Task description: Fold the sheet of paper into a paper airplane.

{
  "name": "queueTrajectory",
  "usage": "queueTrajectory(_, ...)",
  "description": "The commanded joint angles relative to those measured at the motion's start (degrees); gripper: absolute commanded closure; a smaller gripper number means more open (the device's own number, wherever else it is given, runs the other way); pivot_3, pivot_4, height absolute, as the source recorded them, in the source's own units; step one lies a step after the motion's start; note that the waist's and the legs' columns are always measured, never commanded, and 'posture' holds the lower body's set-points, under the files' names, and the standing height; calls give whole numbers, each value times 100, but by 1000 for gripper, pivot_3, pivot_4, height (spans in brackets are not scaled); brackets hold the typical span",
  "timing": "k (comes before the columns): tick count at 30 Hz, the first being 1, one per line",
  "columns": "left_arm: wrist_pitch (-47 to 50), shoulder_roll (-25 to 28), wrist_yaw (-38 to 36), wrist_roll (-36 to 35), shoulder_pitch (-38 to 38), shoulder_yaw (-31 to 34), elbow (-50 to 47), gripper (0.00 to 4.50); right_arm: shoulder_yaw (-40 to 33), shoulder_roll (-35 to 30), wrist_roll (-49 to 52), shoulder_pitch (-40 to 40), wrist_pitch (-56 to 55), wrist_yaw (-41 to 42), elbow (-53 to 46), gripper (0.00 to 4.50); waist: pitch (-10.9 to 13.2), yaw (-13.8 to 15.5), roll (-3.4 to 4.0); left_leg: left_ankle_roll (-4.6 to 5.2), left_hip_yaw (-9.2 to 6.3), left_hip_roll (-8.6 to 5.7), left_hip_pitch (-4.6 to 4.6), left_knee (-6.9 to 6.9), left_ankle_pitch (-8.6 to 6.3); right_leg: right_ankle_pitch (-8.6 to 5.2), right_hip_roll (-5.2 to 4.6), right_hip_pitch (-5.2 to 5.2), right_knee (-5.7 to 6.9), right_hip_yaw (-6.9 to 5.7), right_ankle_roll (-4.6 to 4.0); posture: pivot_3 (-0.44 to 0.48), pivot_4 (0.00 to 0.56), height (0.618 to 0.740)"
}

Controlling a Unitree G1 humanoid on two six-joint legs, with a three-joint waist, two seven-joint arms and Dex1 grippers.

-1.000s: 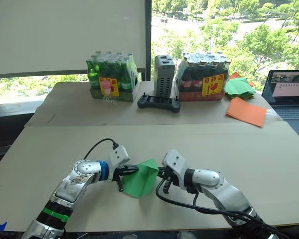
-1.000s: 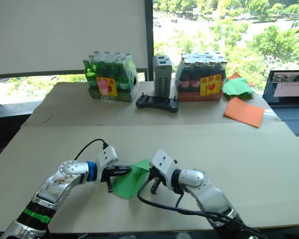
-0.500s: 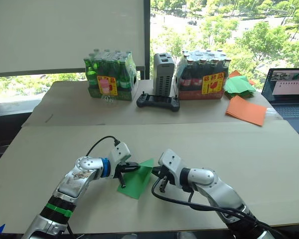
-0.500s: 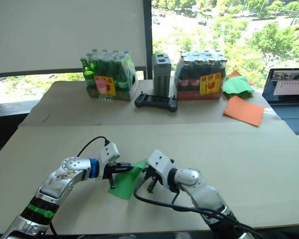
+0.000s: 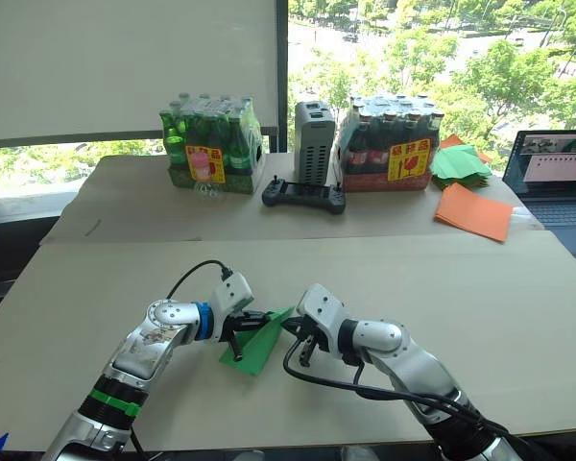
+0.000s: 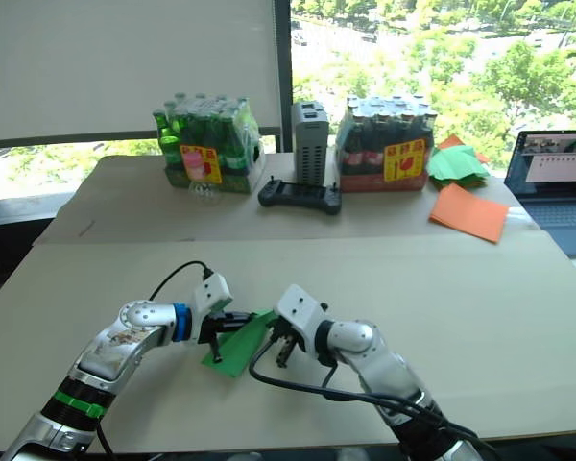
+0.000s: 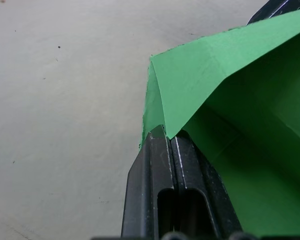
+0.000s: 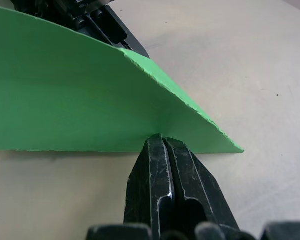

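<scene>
The thin bright green creased sheet of paper (image 5: 257, 343) sits between the two grippers, low over the tan table (image 5: 480, 288). The left gripper (image 5: 252, 320) and right gripper (image 5: 290, 326) each pinch one edge, fingers closed. No writing legible nearby.

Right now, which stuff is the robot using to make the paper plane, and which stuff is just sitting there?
In use: sheet of paper, left gripper, right gripper.

Just lying about: green bottle pack, dark bottle pack, grey box, black controller, orange sheets, green paper stack, laptop.
</scene>
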Motion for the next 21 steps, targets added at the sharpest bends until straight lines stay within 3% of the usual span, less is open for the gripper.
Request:
queueTrajectory(1, 32, 132, -13, -48, 11, 169, -49, 4454, 28, 42, -23, -91, -185, 2, -80, 4500, 0, -20, 0, 0, 0, 0, 0, 0, 0, 0, 0, -1, 2, 0, 0, 0, 150, 715)
queueTrajectory(21, 420, 208, 85, -381, -380, 521, -456, 4454, 84, -16, -94, -44, -228, 94, -68, 4500, 0, -97, 0, -1, 0, -1, -9, 8, 0, 1, -1, -6, 4, 0, -1, 0, 150, 715)
